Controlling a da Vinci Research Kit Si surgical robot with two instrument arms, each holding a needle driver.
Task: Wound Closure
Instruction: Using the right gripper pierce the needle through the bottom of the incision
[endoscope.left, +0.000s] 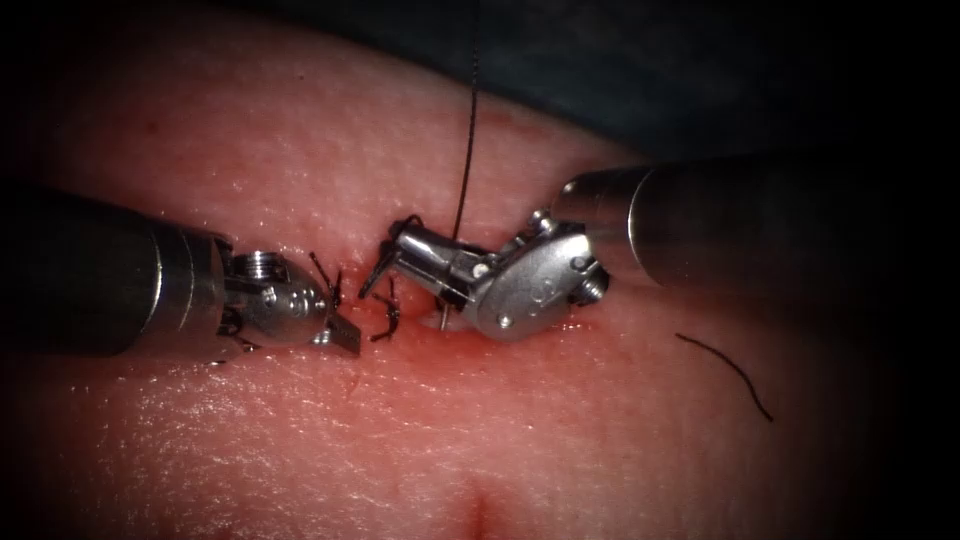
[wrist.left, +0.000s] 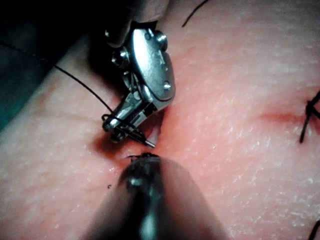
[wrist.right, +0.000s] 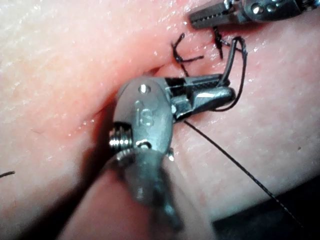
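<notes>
The right tool (endoscope.left: 395, 238) reaches in from the right over the cut (endoscope.left: 405, 300) in the tissue (endoscope.left: 300, 150), its jaws shut on the curved needle (wrist.right: 229, 65) near the tail end. The needle's tip (wrist.left: 148, 143) sticks out under the jaws, close above the cut; I cannot tell whether it touches the tissue. Dark thread (endoscope.left: 465, 150) loops around the jaws and runs up and away out of view. The left tool (endoscope.left: 348, 338) lies on the left side of the cut beside the stitches, jaws shut, with nothing seen in them.
Two knotted stitches (endoscope.left: 385, 315) with short dark ends cross the cut between the tools. A loose cut piece of thread (endoscope.left: 725, 370) lies on the tissue at the right. Red fluid wets the cut. Dark cloth (endoscope.left: 650, 60) lies beyond the tissue's far edge.
</notes>
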